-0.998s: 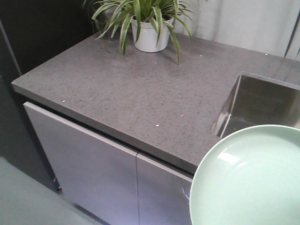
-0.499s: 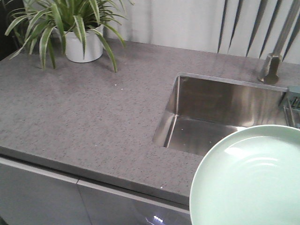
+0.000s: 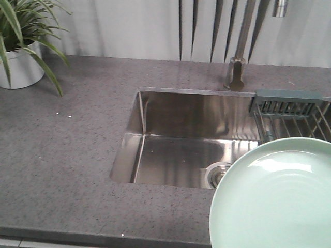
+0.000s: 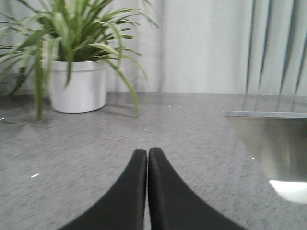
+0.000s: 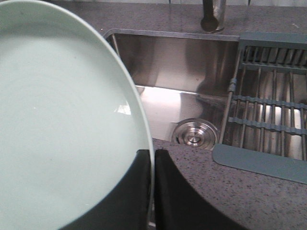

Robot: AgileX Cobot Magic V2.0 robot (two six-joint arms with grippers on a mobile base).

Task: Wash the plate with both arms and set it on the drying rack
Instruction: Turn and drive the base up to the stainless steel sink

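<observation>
The left gripper (image 4: 147, 153) and right gripper (image 5: 153, 154) each have 2 smooth black fingers (image 4: 127, 196) curving to narrow tips.

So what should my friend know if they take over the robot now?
The left gripper is shut and empty, over the counter near the potted plant.
The right gripper is shut on the rim of the plate, held in front of the sink.
The drying rack sits over the sink's right side.
Done: plate picked up. Left: wash it, set it on the rack.
</observation>
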